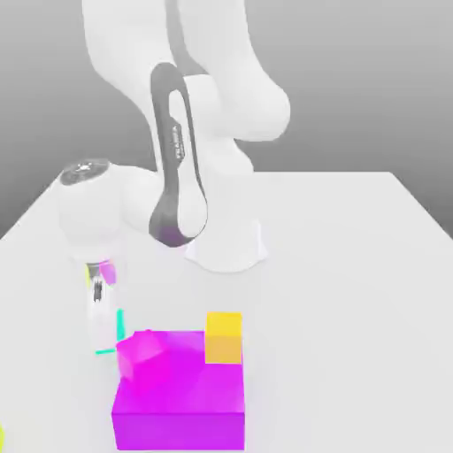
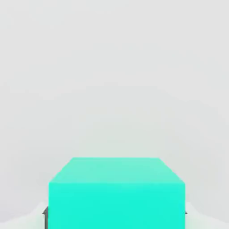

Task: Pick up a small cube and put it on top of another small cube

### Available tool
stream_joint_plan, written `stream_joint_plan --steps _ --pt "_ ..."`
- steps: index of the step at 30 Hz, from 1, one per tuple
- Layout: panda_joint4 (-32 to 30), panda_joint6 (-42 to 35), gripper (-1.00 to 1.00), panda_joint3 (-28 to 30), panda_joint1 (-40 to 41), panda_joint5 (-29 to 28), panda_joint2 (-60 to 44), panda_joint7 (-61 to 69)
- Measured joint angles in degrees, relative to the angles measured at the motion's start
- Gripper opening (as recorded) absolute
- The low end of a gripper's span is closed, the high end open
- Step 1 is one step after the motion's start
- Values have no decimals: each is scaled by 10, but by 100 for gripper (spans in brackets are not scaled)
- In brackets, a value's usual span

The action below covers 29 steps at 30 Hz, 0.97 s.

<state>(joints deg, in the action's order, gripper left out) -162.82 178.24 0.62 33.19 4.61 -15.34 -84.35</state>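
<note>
My gripper hangs low at the exterior view's left, beside the big magenta block. A teal cube sits between the fingers, whose dark tips press flush against both its sides. In the exterior view the pale fingers cover most of the teal cube, so just its edges show. I cannot tell whether it rests on the table or is raised. A yellow-orange small cube stands on the magenta block's back right corner. A small magenta cube lies tilted on the block's back left corner, close to my gripper.
The arm's white base stands at the back centre of the white table. Small yellow-green and magenta patches show behind the hand. A yellow sliver touches the left edge of the exterior view.
</note>
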Motion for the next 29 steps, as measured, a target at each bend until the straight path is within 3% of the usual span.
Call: stream_joint_plan --steps 9,19,21,25,26,29 --pt "-24 -135 -100 18 -8 -43 159 -43" --pt "52 -373 -100 -143 -151 21 326 -282" --pt "57 -377 -100 -166 -164 26 325 -312" --pt "43 -299 -100 -181 -161 11 259 -335" --pt "41 -284 100 -182 -161 8 247 -338" --pt "41 -284 100 -182 -161 8 247 -338"
